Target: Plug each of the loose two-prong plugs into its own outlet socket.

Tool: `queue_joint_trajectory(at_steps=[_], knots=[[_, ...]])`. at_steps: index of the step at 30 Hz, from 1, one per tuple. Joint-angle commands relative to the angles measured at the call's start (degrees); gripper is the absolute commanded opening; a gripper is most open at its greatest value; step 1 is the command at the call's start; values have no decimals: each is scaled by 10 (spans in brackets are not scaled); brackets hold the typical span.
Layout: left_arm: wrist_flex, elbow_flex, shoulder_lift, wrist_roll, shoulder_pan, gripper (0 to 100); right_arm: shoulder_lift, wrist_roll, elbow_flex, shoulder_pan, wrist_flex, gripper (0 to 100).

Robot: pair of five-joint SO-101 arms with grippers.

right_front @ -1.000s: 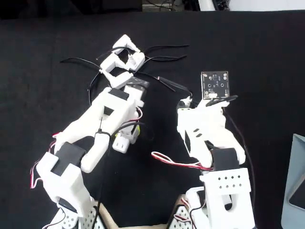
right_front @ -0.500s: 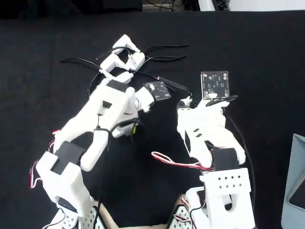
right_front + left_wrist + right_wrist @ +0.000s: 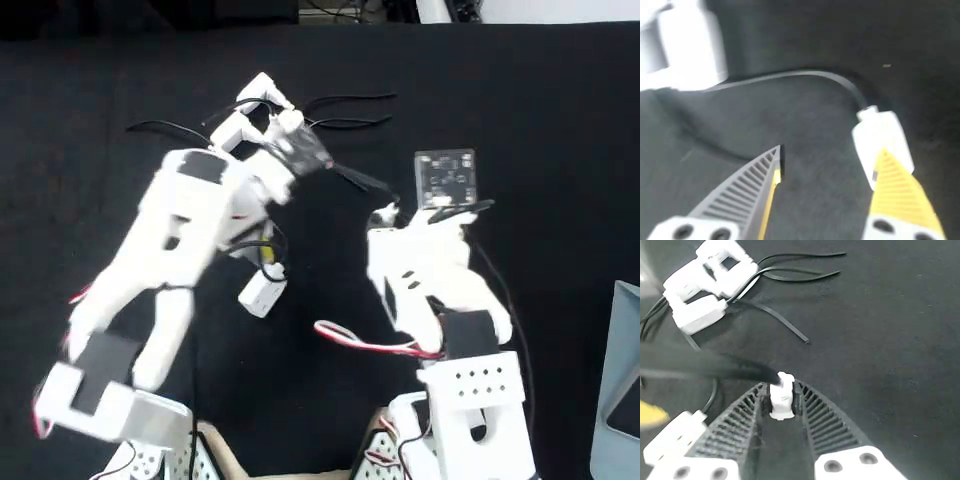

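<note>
A cluster of white outlet sockets (image 3: 255, 122) lies at the back left of the black table, also seen in the right wrist view (image 3: 705, 282). My right gripper (image 3: 782, 390) is shut on a small white two-prong plug (image 3: 782, 396), held near the table's middle (image 3: 384, 215). My left gripper (image 3: 830, 155) is open and hangs over a white outlet socket on a black cord; that socket lies just beside the yellow finger (image 3: 900, 190). In the high view this socket (image 3: 262, 293) sits under the raised left arm.
Loose black cords (image 3: 345, 108) trail right from the sockets. A grey-blue container (image 3: 620, 400) stands at the right edge. Red and white arm wires (image 3: 365, 342) loop between the two bases.
The left arm has lifted and swung its wrist back and left toward the sockets. The right arm, still holding its plug, has shifted very slightly left.
</note>
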Motion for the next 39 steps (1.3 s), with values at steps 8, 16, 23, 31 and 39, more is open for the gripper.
queue_joint_trajectory(at_steps=[8, 16, 23, 31, 39], knots=[[-16, 204, -286, 128, -224, 292, -7, -1, 11, -191, 4, 13], [-134, 456, -438, 213, -306, 292, 58, -1, 70, -282, -93, 12], [-149, 519, -493, 228, -335, 292, 177, -2, 66, -338, -147, 12], [-155, 554, -492, 228, -338, 292, 227, -2, 66, -340, -171, 12], [-195, 588, -492, 228, -338, 292, 233, -2, 71, -340, -211, 12]])
